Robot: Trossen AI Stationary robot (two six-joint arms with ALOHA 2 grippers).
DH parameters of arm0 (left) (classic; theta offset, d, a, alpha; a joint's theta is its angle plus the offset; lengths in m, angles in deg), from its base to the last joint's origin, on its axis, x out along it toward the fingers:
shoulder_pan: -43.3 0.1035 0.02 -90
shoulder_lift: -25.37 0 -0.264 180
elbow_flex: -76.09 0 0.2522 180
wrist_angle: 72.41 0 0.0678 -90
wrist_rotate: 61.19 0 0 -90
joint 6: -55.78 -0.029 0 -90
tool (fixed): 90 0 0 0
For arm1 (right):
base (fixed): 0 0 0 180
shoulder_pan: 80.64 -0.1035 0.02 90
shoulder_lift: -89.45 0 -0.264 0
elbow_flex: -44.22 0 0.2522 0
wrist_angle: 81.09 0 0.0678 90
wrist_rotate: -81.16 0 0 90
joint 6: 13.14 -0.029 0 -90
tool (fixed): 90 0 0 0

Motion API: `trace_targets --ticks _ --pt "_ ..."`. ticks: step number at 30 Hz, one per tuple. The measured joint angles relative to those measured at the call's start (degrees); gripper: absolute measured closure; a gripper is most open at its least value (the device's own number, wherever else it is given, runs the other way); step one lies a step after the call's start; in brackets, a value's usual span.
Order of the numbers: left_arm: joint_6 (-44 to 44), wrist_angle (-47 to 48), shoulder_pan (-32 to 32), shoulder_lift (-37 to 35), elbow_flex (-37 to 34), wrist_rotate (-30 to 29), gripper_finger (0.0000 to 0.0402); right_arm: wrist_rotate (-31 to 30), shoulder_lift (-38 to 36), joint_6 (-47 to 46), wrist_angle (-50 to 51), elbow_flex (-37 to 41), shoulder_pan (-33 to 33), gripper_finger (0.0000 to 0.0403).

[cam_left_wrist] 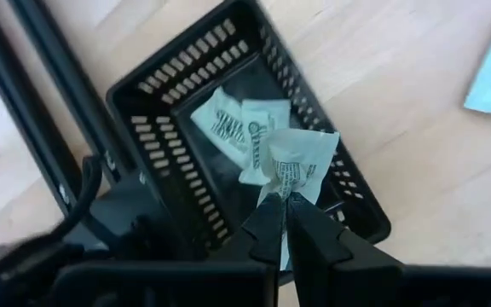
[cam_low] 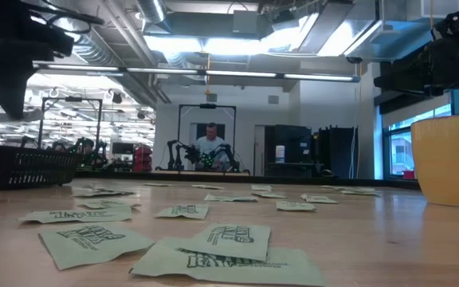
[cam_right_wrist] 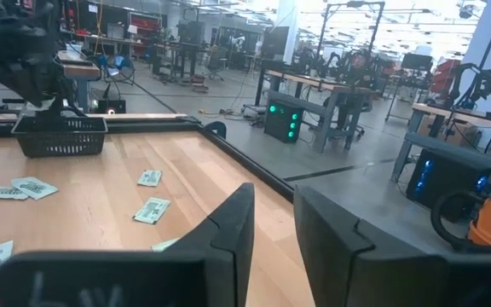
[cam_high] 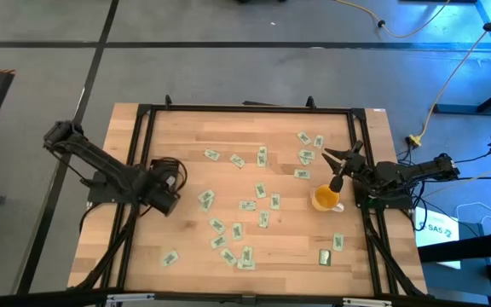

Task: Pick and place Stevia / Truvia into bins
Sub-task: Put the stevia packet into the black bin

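Many pale green and white Stevia sachets (cam_high: 247, 205) lie flat, scattered over the wooden table; some show close in the low view (cam_low: 229, 237). The bin is a black tray with slotted walls (cam_left_wrist: 156, 145) near the table's left edge (cam_low: 22, 167), and two sachets (cam_left_wrist: 228, 124) lie in it. My left gripper (cam_left_wrist: 282, 200) hovers over the tray (cam_high: 167, 181), shut on a crumpled sachet. My right gripper (cam_right_wrist: 273, 226) is open and holds nothing. It waits near the right edge (cam_high: 337, 156), above an orange cup. My left gripper pinches a crumpled sachet (cam_left_wrist: 295, 162) between its two fingertips, at the sachet's near edge (cam_left_wrist: 285, 188). The fingers come from above, pointing down into the tray. The sachet juts past the fingertips over the tray's inside; whether it touches the tray floor, I cannot tell.
An orange cup (cam_high: 326, 199) stands by the right edge (cam_low: 451, 159), below my right gripper. A black metal frame (cam_high: 143, 119) borders the tabletop. Loose sachets fill the middle and near part; bare wood lies along the far left. A person sits far behind the table (cam_low: 211, 143).
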Motion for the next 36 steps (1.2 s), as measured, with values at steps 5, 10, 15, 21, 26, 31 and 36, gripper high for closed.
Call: trace_targets --ticks 5,10,15,21,26,31,36 --pt "-0.1 -1.2 4.1 0.3 -4.1 5.0 0.0391 0.0 0.0 0.0 0.0 0.0 0.0 0.0313" --pt "-3.1 -2.6 6.8 0.3 -4.0 7.1 0.0391 0.0 0.0 0.0 0.0 0.0 0.0 0.0313" --pt "-3.1 -2.2 9.0 0.3 -4.1 7.2 0.0391 0.0 0.0 0.0 -0.1 0.0 0.0 0.0313" --pt "-2.8 -2.1 11.6 0.3 -4.1 6.6 0.0391 0.0 0.0 0.0 0.0 0.0 0.0 0.0313" --pt "-3.4 -2.1 12.9 0.3 -4.1 7.0 0.0391 0.0 0.0 0.0 0.0 0.0 0.0 0.0313" --pt "-3.7 -2.3 13.3 0.3 -4.1 6.4 0.0391 0.0 0.0 0.0 0.0 0.0 0.0 0.0313" --pt "-3.7 -3.0 13.3 0.3 -4.1 4.3 0.0391 0.0 0.0 0.0 0.0 0.0 0.0 0.0313"
